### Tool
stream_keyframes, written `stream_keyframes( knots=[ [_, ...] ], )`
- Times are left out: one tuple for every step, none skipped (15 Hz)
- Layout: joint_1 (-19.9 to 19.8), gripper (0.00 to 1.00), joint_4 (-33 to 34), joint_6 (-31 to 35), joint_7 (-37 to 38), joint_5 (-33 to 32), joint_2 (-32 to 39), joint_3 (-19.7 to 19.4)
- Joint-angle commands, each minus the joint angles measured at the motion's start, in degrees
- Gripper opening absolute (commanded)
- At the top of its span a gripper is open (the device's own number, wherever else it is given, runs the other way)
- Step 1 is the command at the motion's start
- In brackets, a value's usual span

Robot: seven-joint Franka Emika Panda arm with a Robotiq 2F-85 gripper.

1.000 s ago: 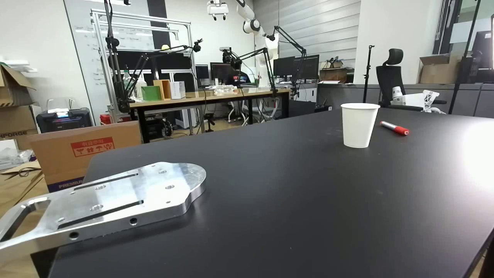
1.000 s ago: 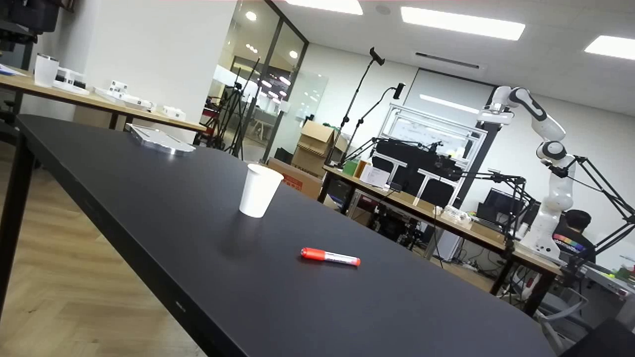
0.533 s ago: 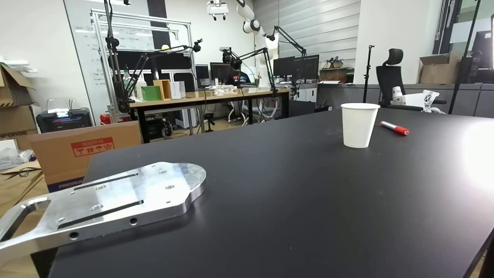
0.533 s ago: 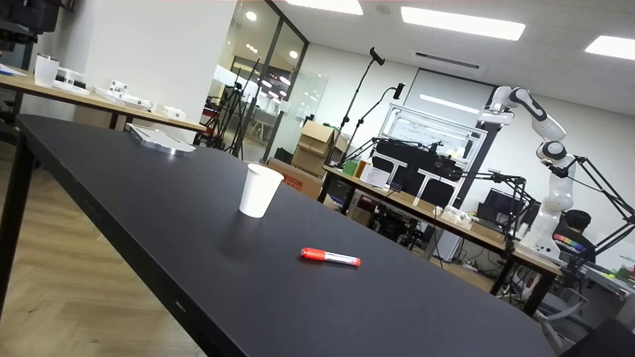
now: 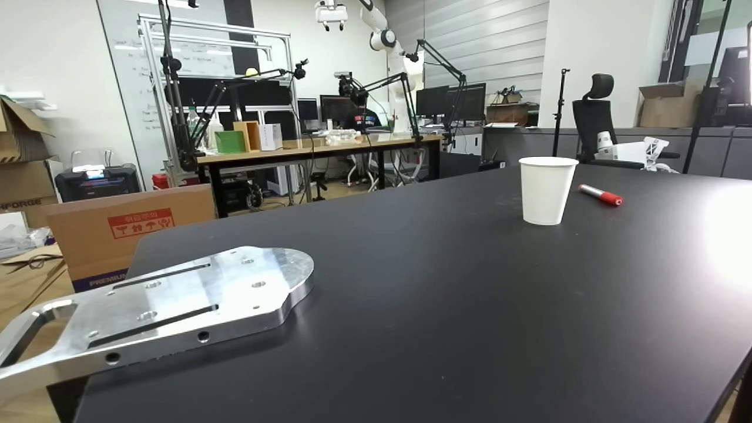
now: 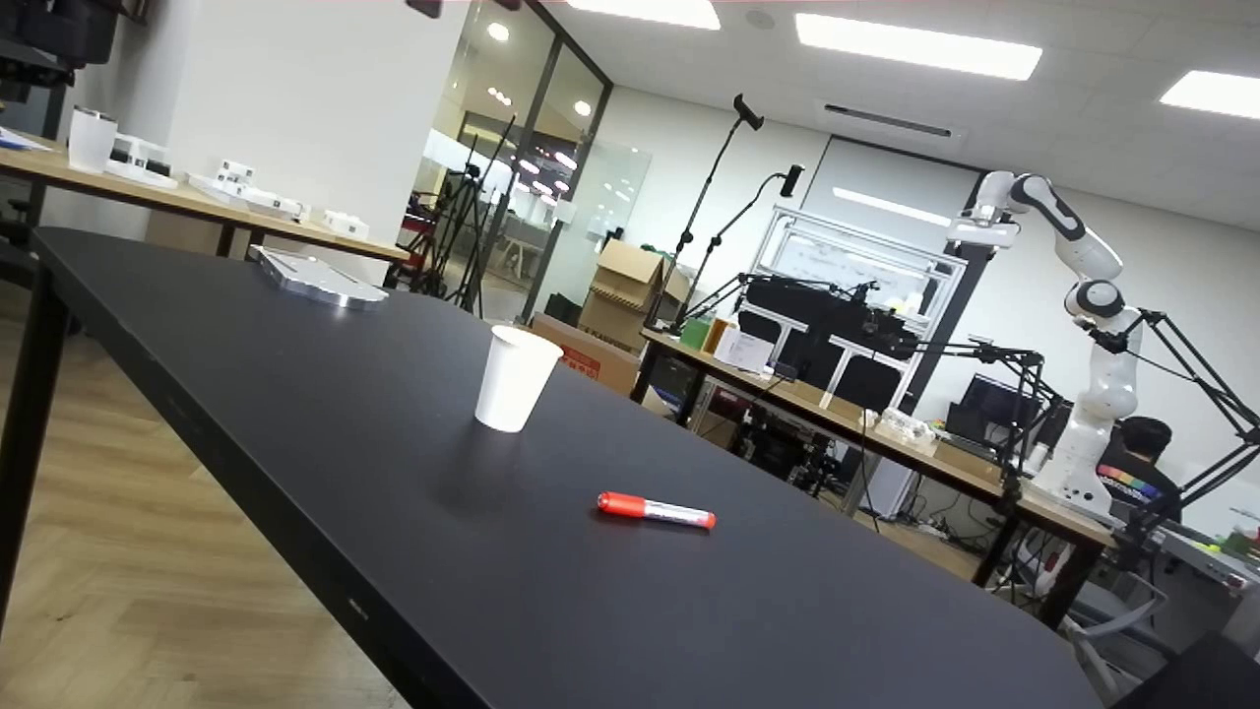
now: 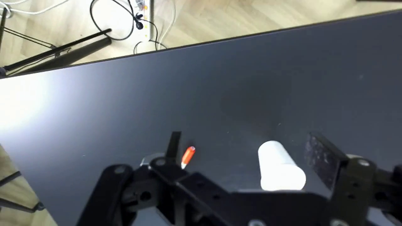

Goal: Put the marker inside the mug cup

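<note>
Claw [image 7: 248, 150] spread, fingers [image 7: 323, 160] well apart in the wrist view, covering part of the marker [image 7: 188, 155]; cup [image 7: 279, 171] there washed out, inside unreadable. Metal plate [image 5: 182, 296] at a corner of the desk [image 5: 440, 294] runs off an exterior view, and two dark tips [image 6: 424, 6] are clipped at an exterior view's top, too little showing to name. Marker lies flat between the long edges, near the upright cup, long axis roughly parallel to the short edge, red cap [image 6: 620, 504] toward the long edge at the wrist view's top.
</note>
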Motion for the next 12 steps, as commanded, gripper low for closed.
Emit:
stream_keyframes(
  knots=[
    [-4.9, 1.0, 1.4, 2.9, 1.9, -2.0, 0.8, -3.1],
    [-3.1, 1.0, 0.3, 2.1, 0.1, -1.1, 0.1, -2.6],
    [-4.3, 1.0, 0.3, 2.6, 0.1, -1.4, 0.1, -3.3],
    [-4.8, 1.0, 0.4, 2.8, 0.1, -1.5, 0.1, -3.6],
    [-4.9, 1.0, 0.4, 2.9, 0.2, -1.5, 0.1, -3.6],
    [-4.9, 1.0, 0.4, 2.9, 0.2, -1.5, 0.1, -3.5],
    [-4.9, 1.0, 0.4, 2.9, 0.2, -1.5, 0.1, -3.5],
    [-4.9, 1.0, 0.4, 3.0, 0.2, -1.5, 0.2, -3.5],
    [-4.9, 1.0, 0.4, 3.0, 0.2, -1.5, 0.2, -3.5],
    [-4.9, 1.0, 0.4, 3.0, 0.2, -1.5, 0.2, -3.5],
    [-4.9, 1.0, 0.4, 3.0, 0.2, -1.5, 0.2, -3.5],
    [-4.9, 1.0, 0.4, 3.0, 0.2, -1.5, 0.2, -3.5]
  ],
)
